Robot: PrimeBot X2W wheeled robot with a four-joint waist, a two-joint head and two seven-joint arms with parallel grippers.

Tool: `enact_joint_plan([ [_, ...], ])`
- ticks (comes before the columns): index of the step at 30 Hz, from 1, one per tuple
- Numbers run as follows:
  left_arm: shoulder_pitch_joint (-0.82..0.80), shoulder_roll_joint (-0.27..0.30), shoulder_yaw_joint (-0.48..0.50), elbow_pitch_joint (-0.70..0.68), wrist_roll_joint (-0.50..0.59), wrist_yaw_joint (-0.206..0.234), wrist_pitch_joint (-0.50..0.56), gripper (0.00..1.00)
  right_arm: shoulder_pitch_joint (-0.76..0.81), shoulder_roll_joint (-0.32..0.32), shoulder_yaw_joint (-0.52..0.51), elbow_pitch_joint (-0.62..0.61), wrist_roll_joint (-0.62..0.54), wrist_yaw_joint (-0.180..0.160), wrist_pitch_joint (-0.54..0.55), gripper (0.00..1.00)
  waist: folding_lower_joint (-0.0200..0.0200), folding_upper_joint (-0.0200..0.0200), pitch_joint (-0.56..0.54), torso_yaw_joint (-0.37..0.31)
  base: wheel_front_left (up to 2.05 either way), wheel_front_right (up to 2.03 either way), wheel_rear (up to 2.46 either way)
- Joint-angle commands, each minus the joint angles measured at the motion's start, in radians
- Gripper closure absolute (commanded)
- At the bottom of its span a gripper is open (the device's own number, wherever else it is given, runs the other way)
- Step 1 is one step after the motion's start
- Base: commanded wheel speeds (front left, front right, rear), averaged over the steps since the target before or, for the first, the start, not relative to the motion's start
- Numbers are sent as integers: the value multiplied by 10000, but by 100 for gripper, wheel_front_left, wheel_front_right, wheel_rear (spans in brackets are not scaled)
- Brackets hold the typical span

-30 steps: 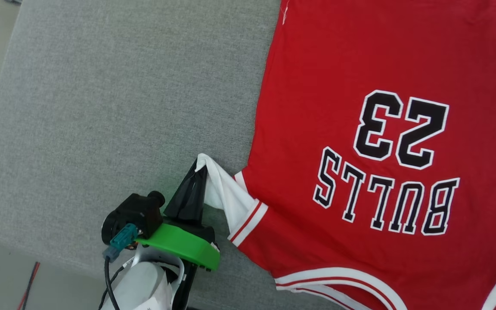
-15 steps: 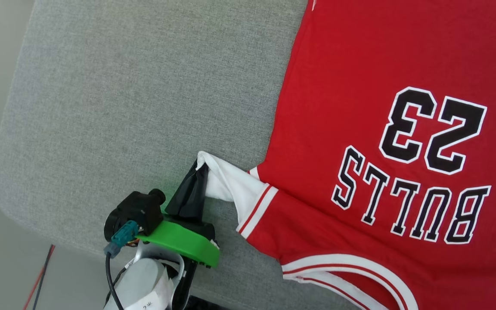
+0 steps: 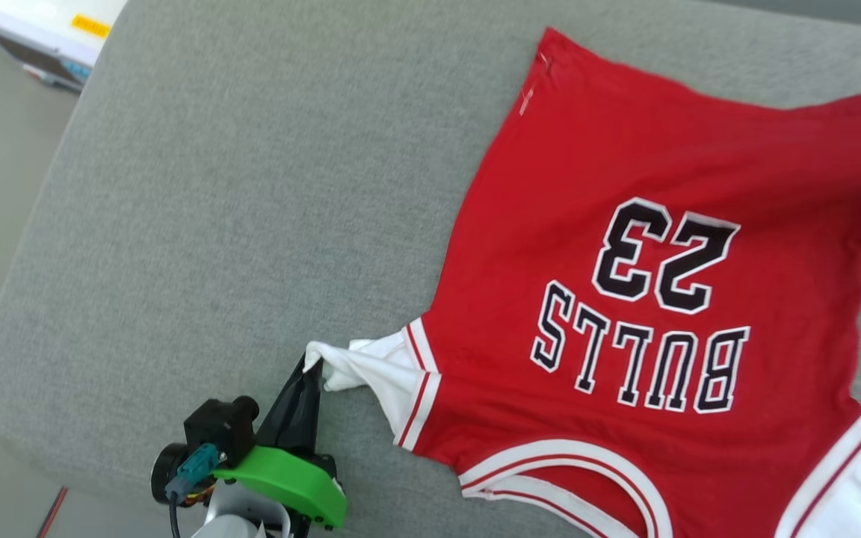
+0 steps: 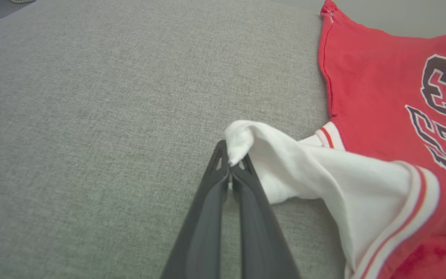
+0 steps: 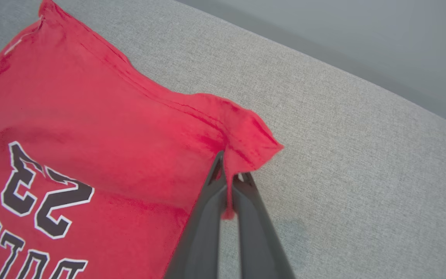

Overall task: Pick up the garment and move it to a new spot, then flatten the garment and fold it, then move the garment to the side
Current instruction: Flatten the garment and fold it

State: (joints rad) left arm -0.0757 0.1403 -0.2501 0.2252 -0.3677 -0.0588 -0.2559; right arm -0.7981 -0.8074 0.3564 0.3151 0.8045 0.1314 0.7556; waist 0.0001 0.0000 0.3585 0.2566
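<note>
The garment (image 3: 647, 224), a red jersey T-shirt with white sleeves and a black "BULLS 23" print face up, lies spread on the grey cushion. My left gripper (image 3: 312, 368) is shut on the tip of its white sleeve (image 4: 285, 166) at the lower left, lifting that cloth a little. In the left wrist view the left gripper (image 4: 230, 164) pinches the sleeve's folded end. My right gripper (image 5: 230, 170) is shut on a red hem corner (image 5: 252, 147) of the garment (image 5: 91, 128), which bunches up between its dark fingers (image 5: 203, 217).
The grey fabric cushion (image 3: 236, 209) has bare room to the left of the shirt, with its rounded edge at the left and bottom left. A white box (image 3: 42, 30) sits on the floor at the upper left. A thin red cable (image 3: 53, 512) lies on the floor.
The head camera has shifted, so more of the shirt's far hem shows. My right gripper has shut on the red hem corner. The left gripper keeps hold of the sleeve.
</note>
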Motion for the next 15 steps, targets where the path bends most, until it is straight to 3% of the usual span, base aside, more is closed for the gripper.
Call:
enact_joint_plan([
  [1, 125, 100, 39, 53, 89, -12, -59, 100, 416, -225, -73, -213, 186, -7, -215, 100, -1, 0, -815, -643, 0, 0, 0],
  [9, 750, 323, 267, 146, -19, 105, -59, 100, 3757, -977, -1275, -1655, 598, -7, -1309, 100, -1, 0, -1543, -1235, 0, 0, 0],
  [15, 1158, 416, 436, 171, -143, 184, -59, 100, 6858, -469, -2956, -2330, 547, -7, -1631, 100, -1, 0, -1919, -1576, 0, 0, 0],
])
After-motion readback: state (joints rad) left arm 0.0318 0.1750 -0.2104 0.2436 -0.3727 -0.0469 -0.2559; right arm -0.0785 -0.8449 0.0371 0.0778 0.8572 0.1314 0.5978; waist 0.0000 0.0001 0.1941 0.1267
